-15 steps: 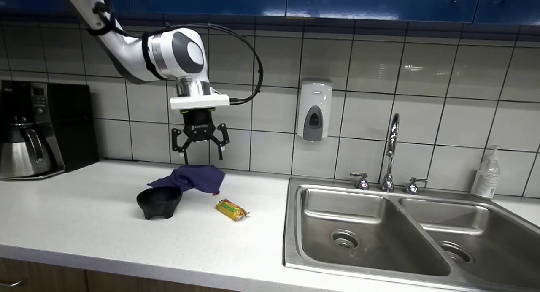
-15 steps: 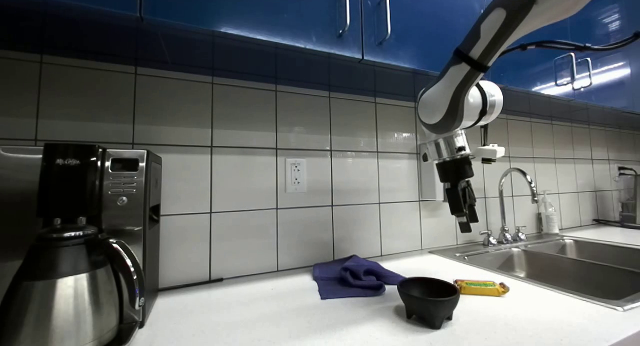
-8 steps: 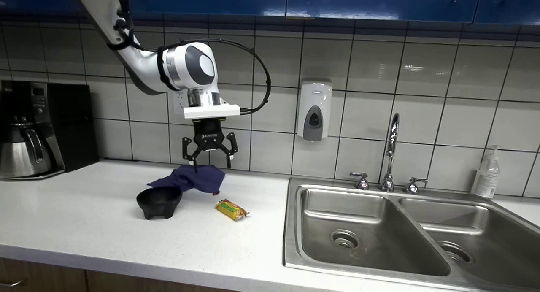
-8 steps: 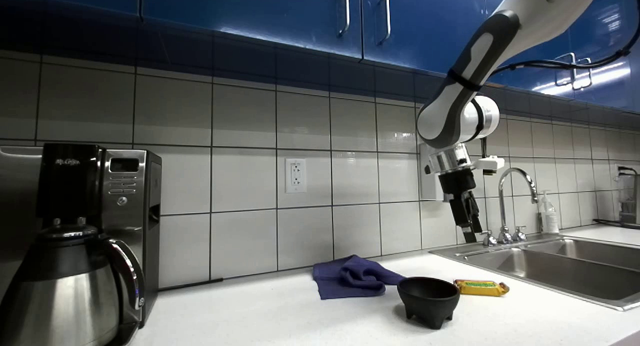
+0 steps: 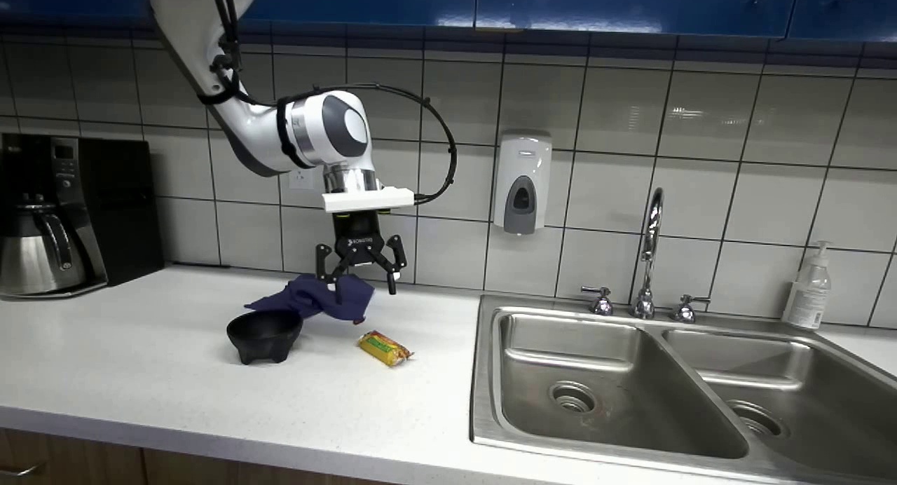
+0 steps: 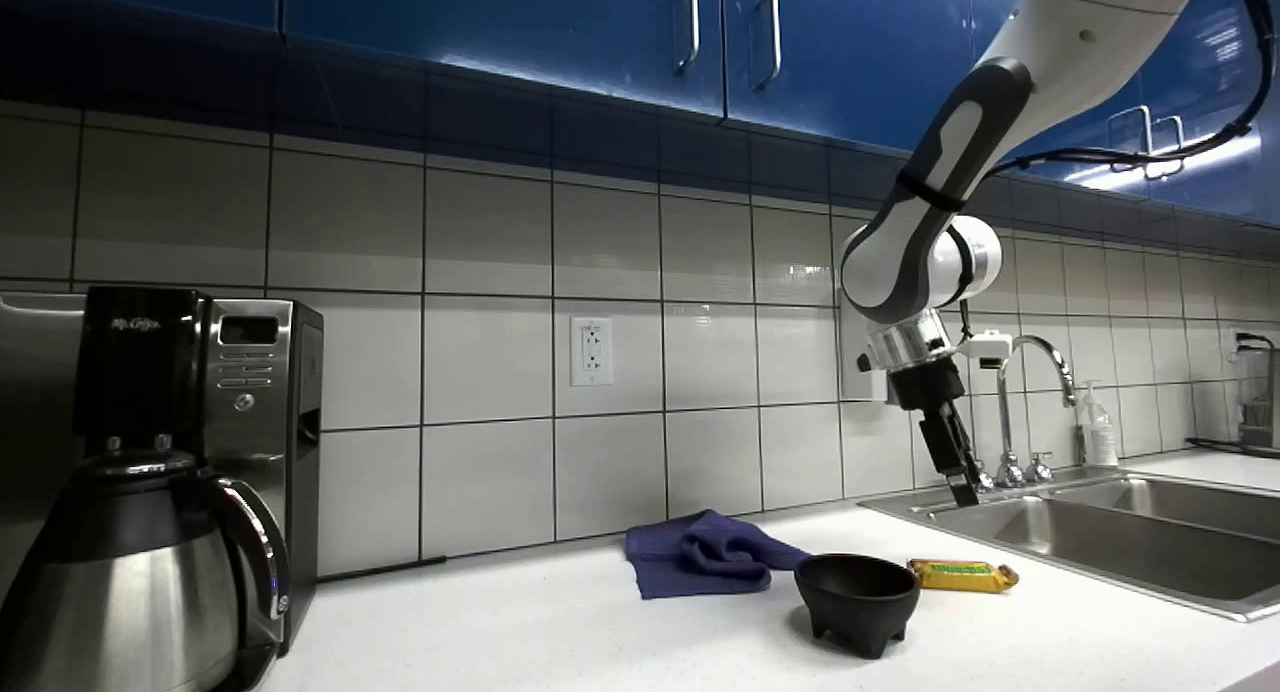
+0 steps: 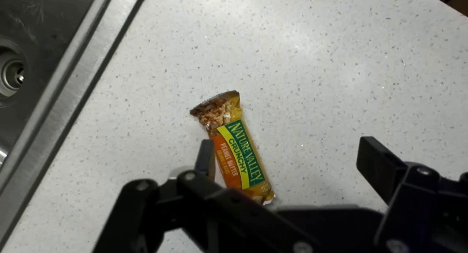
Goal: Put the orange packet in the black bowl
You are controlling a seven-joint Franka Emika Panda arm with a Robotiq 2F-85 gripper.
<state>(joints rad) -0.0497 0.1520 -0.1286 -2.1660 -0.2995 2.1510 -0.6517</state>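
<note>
The orange packet, a yellow, orange and green granola bar wrapper, lies flat on the white counter; it shows in both exterior views (image 5: 384,348) (image 6: 960,575) and in the wrist view (image 7: 241,158). The black bowl stands upright on short legs close to it in both exterior views (image 5: 263,336) (image 6: 858,602); it is out of the wrist view. My gripper (image 5: 364,291) is open and empty, pointing down above the counter, apart from the packet; it also shows in an exterior view (image 6: 964,494). In the wrist view (image 7: 287,150) the packet appears nearer the left finger, its lower end partly covered.
A purple cloth (image 5: 319,296) lies behind the bowl. The steel sink (image 5: 483,387) with a faucet (image 5: 653,240) is to the packet's right in an exterior view. A coffee maker (image 6: 265,372) stands at the far left. A soap dispenser (image 5: 523,183) hangs on the tiled wall.
My gripper has moved down and to the right in both exterior views, closer to the packet, staying open. The packet, bowl and cloth have not moved.
</note>
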